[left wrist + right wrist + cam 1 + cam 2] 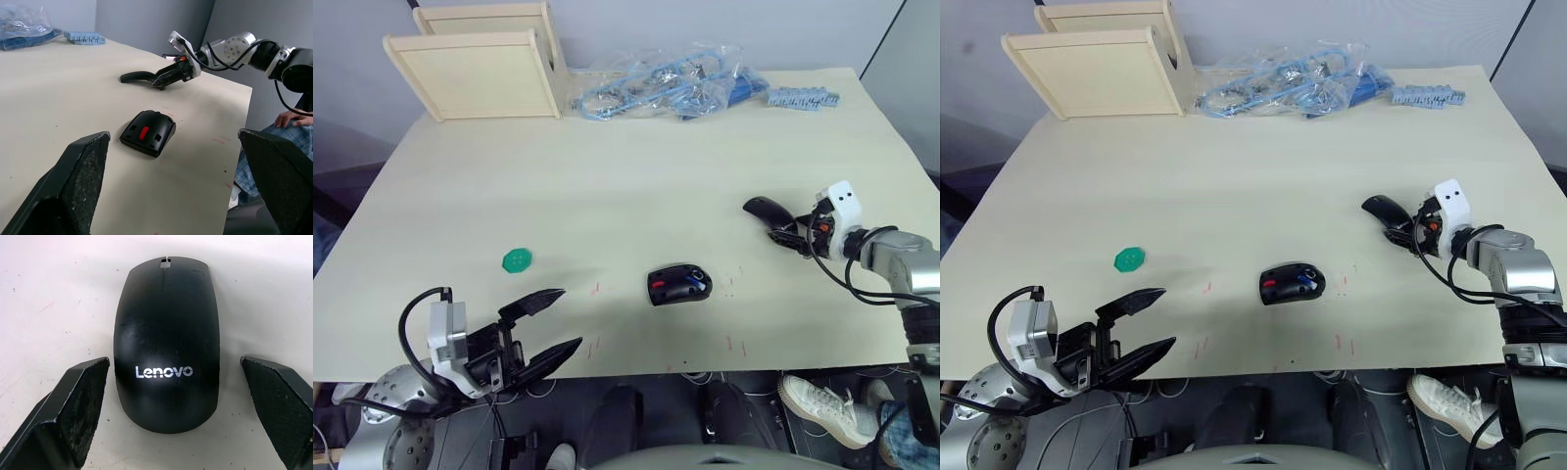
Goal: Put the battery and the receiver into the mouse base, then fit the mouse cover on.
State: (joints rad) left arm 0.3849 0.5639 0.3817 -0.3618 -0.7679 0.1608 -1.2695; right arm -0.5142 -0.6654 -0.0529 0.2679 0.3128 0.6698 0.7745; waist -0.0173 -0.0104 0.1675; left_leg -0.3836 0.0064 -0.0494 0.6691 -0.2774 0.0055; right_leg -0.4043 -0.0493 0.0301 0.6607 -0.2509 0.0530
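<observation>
The right end effector (176,396), fingers spread and empty, straddles the mouse cover (166,342) lying on the table (607,176) to the right of the mouse base (678,284), where closing off-centre would likely squirt the smooth curved shell sideways.

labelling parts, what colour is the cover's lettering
White lettering on the black cover, clearest in the right wrist view.

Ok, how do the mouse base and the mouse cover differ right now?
The mouse base shows red and blue parts inside; the mouse cover is a plain black shell with a white Lenovo logo. The base lies alone mid-table, near the front edge; the cover lies further right, between the open fingers of the right hand. Both are black and rest on the table.
</observation>
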